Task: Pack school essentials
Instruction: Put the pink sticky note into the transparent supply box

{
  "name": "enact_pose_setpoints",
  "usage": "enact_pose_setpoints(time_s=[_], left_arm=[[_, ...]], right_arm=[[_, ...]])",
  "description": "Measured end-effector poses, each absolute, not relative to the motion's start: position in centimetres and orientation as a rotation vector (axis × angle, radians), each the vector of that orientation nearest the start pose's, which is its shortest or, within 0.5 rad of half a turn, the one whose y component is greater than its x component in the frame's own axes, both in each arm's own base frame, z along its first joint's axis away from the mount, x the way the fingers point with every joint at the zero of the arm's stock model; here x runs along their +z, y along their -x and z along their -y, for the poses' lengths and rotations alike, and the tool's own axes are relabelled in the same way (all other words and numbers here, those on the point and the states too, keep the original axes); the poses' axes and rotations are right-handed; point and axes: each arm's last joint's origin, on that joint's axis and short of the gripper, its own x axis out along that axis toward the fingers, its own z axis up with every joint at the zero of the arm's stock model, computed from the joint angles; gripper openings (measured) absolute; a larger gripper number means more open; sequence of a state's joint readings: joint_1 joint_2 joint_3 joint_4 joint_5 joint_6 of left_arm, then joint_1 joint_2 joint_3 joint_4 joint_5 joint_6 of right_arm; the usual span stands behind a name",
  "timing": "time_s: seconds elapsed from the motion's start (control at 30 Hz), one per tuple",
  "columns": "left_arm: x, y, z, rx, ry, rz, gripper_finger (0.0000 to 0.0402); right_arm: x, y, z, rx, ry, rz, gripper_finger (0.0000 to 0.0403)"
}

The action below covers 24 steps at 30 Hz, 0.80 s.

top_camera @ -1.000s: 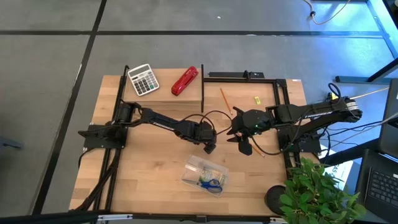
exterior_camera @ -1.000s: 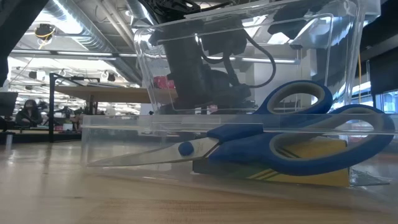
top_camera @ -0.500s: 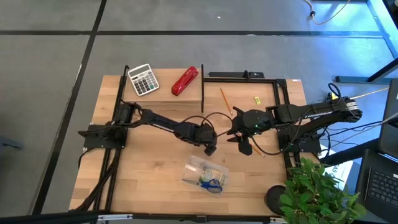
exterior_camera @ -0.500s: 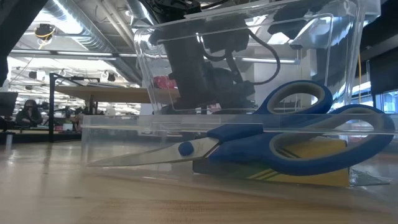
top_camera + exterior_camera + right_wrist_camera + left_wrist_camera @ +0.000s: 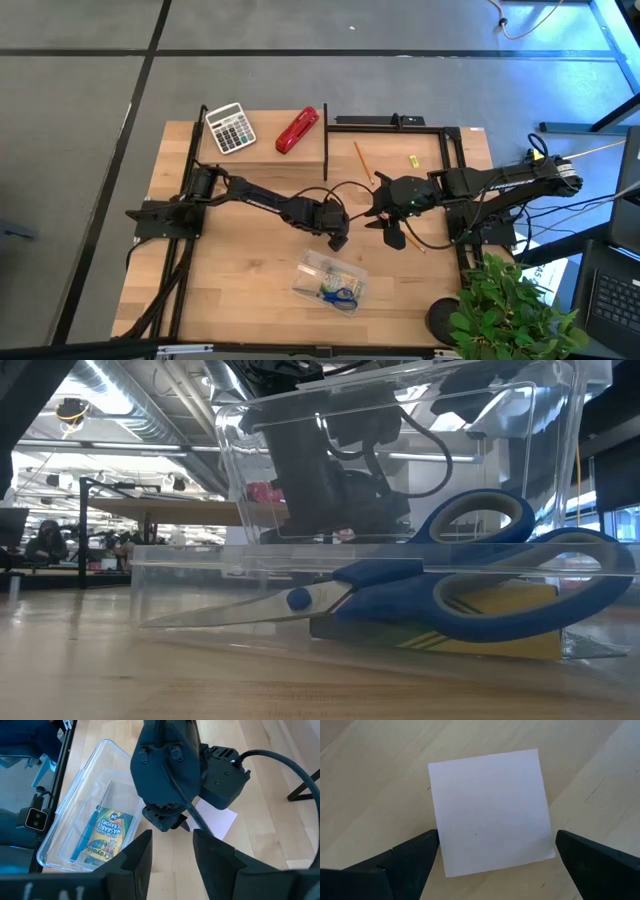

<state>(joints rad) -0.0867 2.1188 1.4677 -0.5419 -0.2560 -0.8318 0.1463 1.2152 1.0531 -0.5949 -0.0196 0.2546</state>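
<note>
A pale square sticky-note pad (image 5: 490, 810) lies flat on the wooden table. My left gripper (image 5: 497, 837) points down over it and is open, with one finger at each of two opposite edges. In the high view it (image 5: 338, 240) hides the pad. The right wrist view shows the pad's corner (image 5: 220, 820) under it. My right gripper (image 5: 395, 238) hovers open just to the right, facing the left one. A clear plastic container (image 5: 310, 268) near the table's near edge holds blue-handled scissors (image 5: 450, 580) and a crayon box (image 5: 107, 837). An orange pencil (image 5: 362, 160) and a yellow piece (image 5: 412, 160) lie farther back. My left gripper comes at the pad from above, pointing down, and its fingers (image 5: 415, 855) stand level with the pad's two opposite edges (image 5: 436, 840). I cannot tell whether they touch the pad. The pad lies flat on the table.
A white-grey calculator (image 5: 230, 127) and a red stapler (image 5: 297, 130) sit at the far edge, beside a black frame (image 5: 390, 122). A potted plant (image 5: 505, 305) stands at the near right corner. Bare wood lies left of the container.
</note>
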Motion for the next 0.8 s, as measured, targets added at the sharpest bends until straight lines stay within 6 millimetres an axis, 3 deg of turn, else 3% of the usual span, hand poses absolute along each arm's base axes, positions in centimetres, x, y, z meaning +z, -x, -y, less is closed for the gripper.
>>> enact_pose_setpoints(time_s=[0.6,0.8], left_arm=[[13.55,-42.52,2.91,0.615,0.523,-1.024,0.04],[13.51,-42.54,2.9,0.614,0.525,-1.023,0.0374]], right_arm=[[30.45,-24.71,-3.69,0.06,-0.195,-0.771,0.0145],[30.45,-24.7,-3.69,0.061,-0.195,-0.771,0.0145]])
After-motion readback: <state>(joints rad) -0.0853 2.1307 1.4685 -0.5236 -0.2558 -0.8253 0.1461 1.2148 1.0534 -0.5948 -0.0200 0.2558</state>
